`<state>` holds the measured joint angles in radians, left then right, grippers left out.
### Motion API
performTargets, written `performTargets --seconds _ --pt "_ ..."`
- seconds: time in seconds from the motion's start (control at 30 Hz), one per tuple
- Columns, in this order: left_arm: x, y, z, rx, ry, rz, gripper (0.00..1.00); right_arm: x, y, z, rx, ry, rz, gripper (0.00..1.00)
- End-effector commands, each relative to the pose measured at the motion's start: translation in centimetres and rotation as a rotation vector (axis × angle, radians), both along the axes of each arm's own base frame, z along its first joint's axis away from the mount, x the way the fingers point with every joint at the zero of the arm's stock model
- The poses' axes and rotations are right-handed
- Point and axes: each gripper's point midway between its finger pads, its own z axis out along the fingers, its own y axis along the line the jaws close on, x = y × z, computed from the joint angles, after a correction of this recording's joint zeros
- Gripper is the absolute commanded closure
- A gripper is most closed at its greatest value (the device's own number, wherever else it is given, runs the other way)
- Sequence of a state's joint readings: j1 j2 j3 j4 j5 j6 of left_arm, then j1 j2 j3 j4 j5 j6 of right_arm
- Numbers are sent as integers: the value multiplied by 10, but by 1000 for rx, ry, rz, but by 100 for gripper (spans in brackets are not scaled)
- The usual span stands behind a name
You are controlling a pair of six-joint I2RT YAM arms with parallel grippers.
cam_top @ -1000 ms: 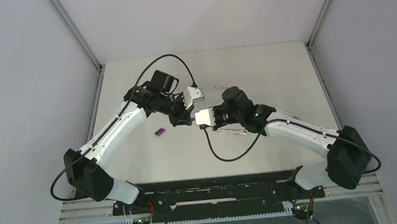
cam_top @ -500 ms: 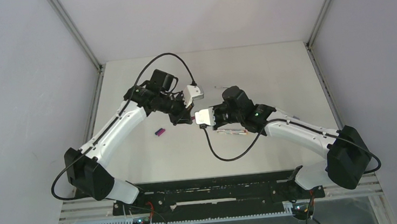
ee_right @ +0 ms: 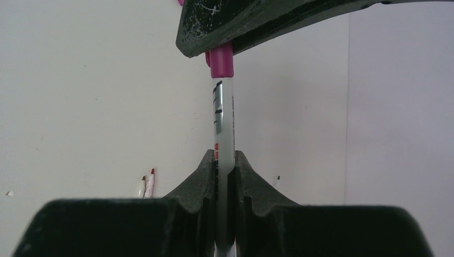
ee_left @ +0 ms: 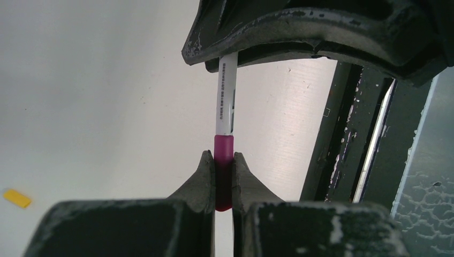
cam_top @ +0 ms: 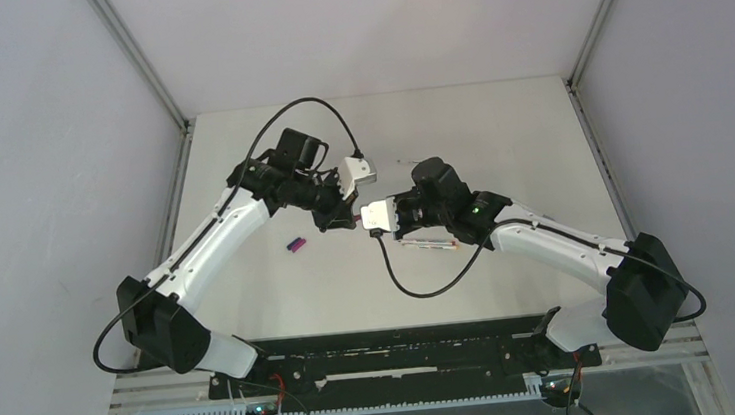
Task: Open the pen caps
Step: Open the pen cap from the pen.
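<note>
Arms meeting tip-to-tip, my left gripper (ee_left: 224, 160) is pinching the magenta cap (ee_left: 224, 145), right gripper (ee_right: 225, 158) the pen (ee_right: 224, 115), loose caps (cam_top: 296, 245) at eight o'clock.

The top view looks down from high above and behind the robot, far enough back to take in the whole white surface (cam_top: 497, 126); the two sets of jaws meet near its middle; the left wrist view sits close behind the left jaws, looking along them at the magenta cap (ee_left: 224, 160) pinched between them, the right jaws beyond filling its upper edge; the right wrist view sits close behind the right jaws, facing the opposite way along the white pen (ee_right: 223, 134); both wrist views share pen, cap and the opposing jaws.
</note>
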<state>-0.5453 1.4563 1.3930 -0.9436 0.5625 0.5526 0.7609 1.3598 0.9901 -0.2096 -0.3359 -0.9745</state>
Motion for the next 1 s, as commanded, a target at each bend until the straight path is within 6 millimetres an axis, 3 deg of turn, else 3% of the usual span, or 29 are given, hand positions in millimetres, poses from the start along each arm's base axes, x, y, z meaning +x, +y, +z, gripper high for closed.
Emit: performTargets --seconds 0.0,0.37,0.67,0.97 --pt "0 28 2 58 12 78 100 16 -38 -7 -89 0 -147 100" --pt "4 29 -5 45 97 89 100 20 -41 -7 -95 -32 -155 100" --pt "15 37 -6 70 25 145 100 8 -39 -17 -116 13 -100 100" --pt "24 48 -7 115 -62 184 100 11 -45 -20 -146 21 -120 100"
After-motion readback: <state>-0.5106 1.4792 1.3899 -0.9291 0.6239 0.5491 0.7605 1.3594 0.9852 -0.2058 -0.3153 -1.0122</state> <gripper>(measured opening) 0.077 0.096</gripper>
